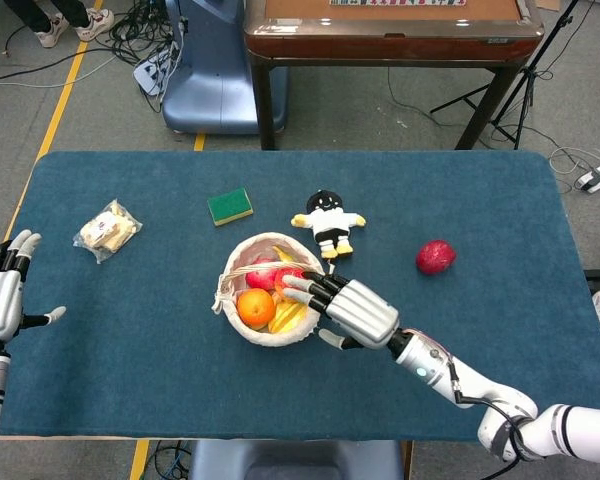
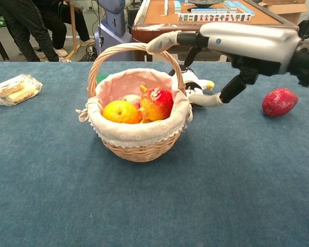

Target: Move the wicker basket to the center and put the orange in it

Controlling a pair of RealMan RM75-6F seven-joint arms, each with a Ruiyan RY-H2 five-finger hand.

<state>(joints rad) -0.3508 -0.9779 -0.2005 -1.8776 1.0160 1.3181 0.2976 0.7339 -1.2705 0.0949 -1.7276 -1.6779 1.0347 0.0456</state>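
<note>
Bench: we see a blue cloth-covered bench (image 1: 130,370), a brown game table (image 1: 390,30) on grey floor beyond it.
Wicker basket: the wicker basket (image 2: 139,146) stands upright mid-bench, handle arching overhead, just left of the right robot hand (image 1: 355,308).
Orange: the orange (image 1: 256,307) lies inside the basket among other fruit, apart from the fingertips (image 1: 292,288); round, so no long axis.
Right robot hand: fingers spread, holding nothing, over the basket rim.
Left robot hand: the left robot hand (image 1: 2,300) is open and empty, well left of the basket.
Nearby: a red fruit (image 1: 435,256) and a doll (image 1: 328,220) lie beyond the right robot hand.
</note>
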